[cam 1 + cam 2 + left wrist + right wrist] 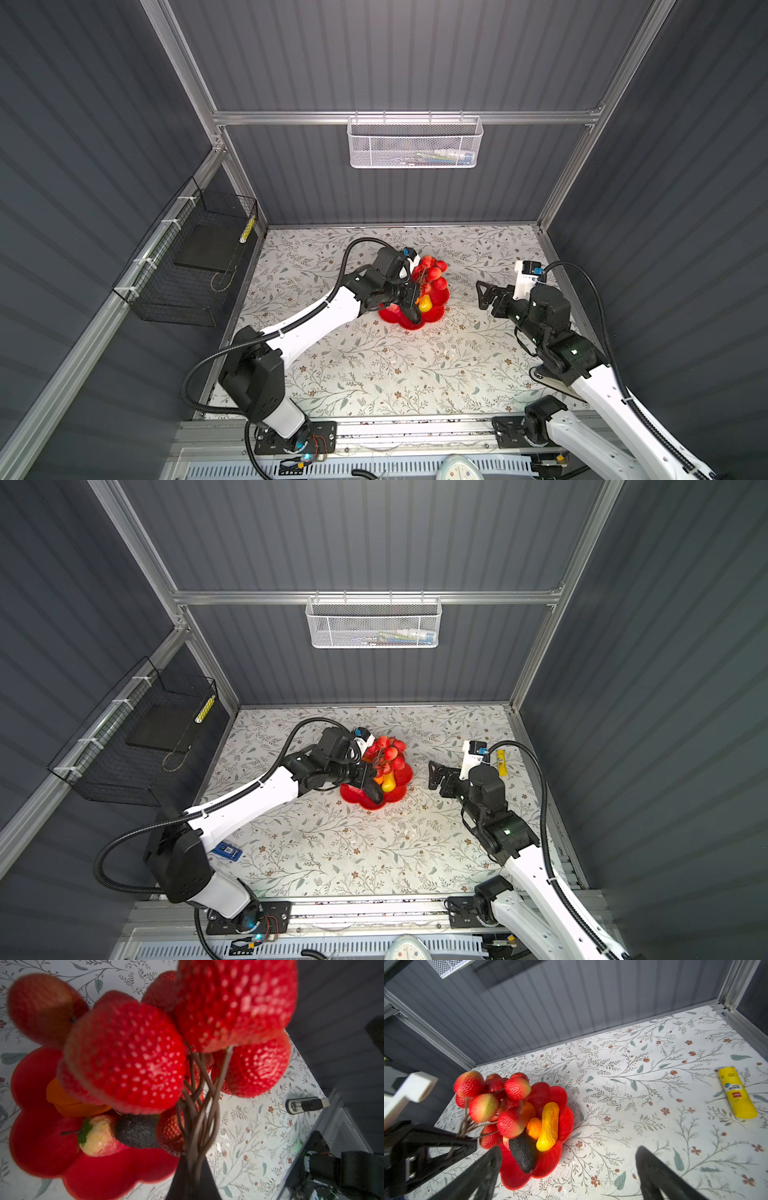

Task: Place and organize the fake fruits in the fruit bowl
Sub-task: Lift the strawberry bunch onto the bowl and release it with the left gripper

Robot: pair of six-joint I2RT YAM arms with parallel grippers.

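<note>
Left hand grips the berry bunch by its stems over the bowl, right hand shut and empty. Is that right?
Not quite: the right hand is open, not shut; the right wrist view shows its fingers spread wide, with nothing between them. The left hand does grip the berry bunch by its stems over the bowl.

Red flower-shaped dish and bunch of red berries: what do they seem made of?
Red flower-shaped dish: likely moulded plastic, smooth with a soft sheen; uniform colour, rounded petal rim. Bunch of red berries: probably foam or soft plastic, matt, with a dimpled skin fading to yellow-green; its thin brown stems look like wrapped wire, twisted.
</note>
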